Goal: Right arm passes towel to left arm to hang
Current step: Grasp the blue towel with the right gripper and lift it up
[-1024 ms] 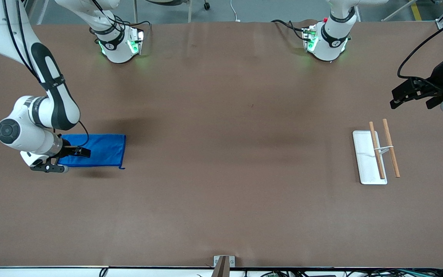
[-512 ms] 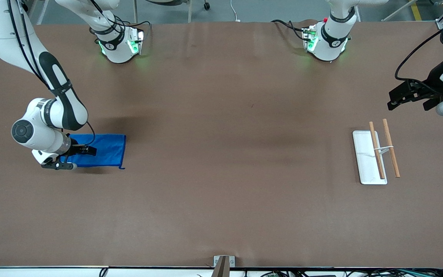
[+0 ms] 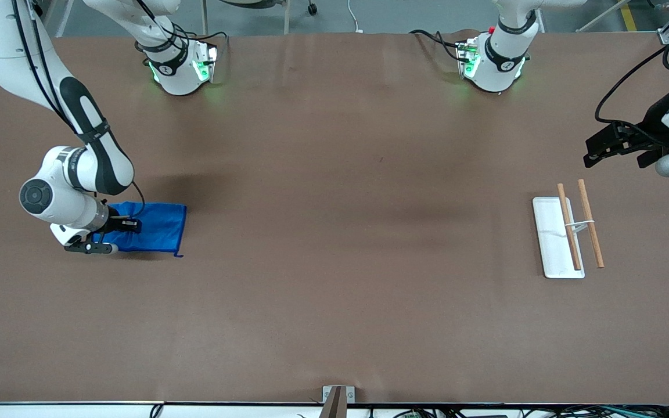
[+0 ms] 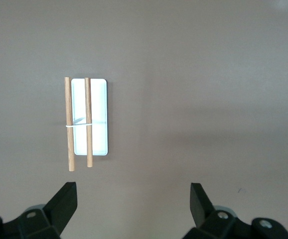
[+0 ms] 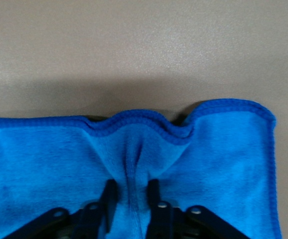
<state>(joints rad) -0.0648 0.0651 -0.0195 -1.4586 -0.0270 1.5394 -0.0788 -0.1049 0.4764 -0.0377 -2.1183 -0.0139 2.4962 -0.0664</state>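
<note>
Right claw [image 3: 128,224] is closing on a towel [image 3: 157,227] fold; the cloth trails toward the left claw [image 3: 593,152], which hangs wide open, empty, well apart.

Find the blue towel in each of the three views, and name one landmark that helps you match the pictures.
Front view: the towel lies on the table toward the right arm's end, under the right gripper.
Left wrist view: not in it; only the white tray with two wooden rods shows.
Right wrist view: it fills the lower part, pinched into a ridge between the fingers.
Shared landmark: the brown table.
</note>
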